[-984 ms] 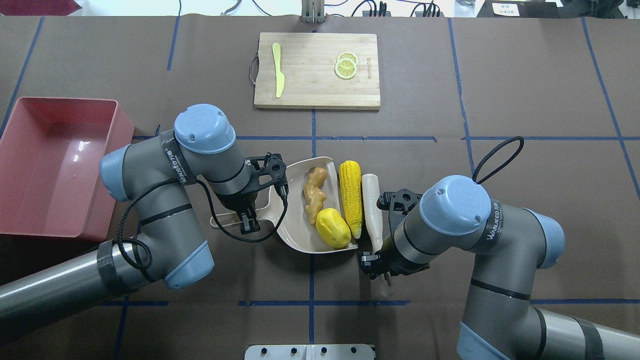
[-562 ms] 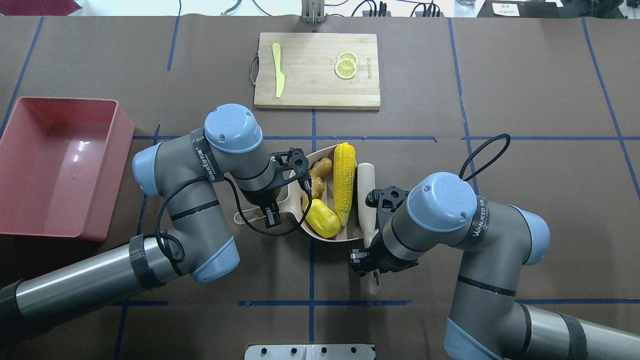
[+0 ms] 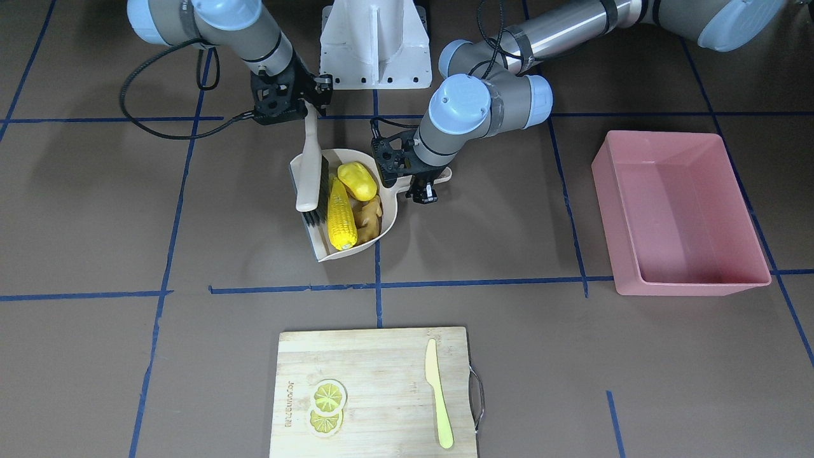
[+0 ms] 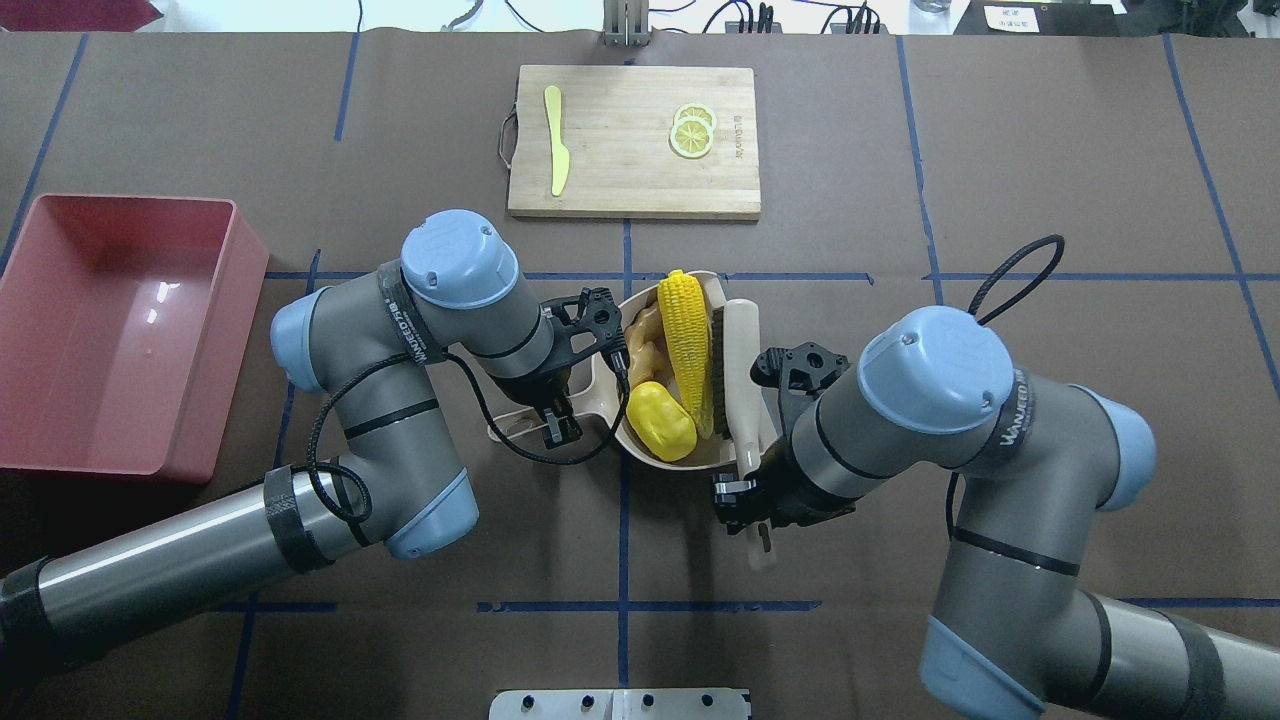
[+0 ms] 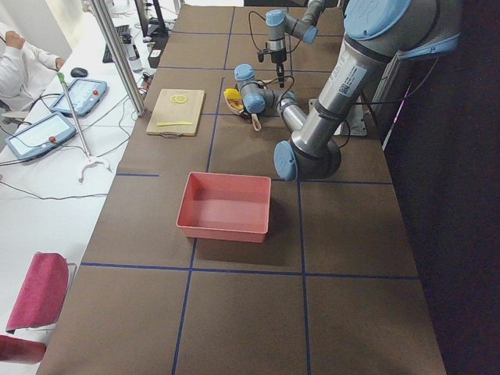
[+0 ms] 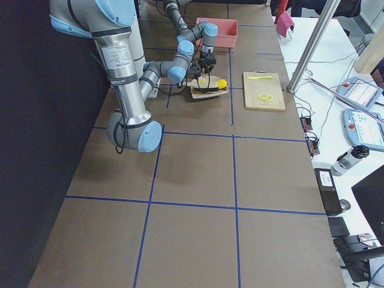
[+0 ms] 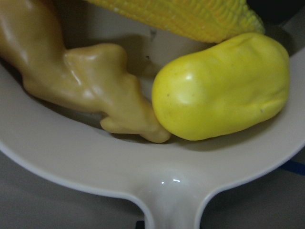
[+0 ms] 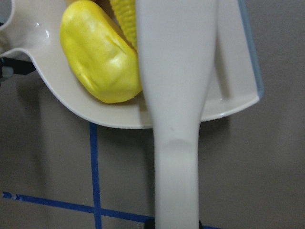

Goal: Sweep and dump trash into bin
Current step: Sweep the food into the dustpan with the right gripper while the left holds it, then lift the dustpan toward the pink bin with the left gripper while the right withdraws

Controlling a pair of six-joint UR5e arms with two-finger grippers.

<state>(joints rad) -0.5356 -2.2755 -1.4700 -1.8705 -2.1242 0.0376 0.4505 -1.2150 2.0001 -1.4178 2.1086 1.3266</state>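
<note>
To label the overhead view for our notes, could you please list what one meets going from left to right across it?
Pink bin, dustpan handle, ginger root, corn cob, brush; the potato overlaps ginger and corn.

A wooden cutting board (image 4: 620,160) lies midway along the table's (image 4: 1050,180) far edge, bearing a pale yellow-green knife (image 4: 556,140) and two overlapping lemon slices (image 4: 692,131), well apart.

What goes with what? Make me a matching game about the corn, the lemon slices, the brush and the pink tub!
Things
1. corn
2. lemon slices
3. brush
4. pink tub

Places
A. on the wooden board
B. held by the right pincer
C. in the dustpan
D. alone on the robot's left side

Pairs: 1-C, 2-A, 3-B, 4-D
</note>
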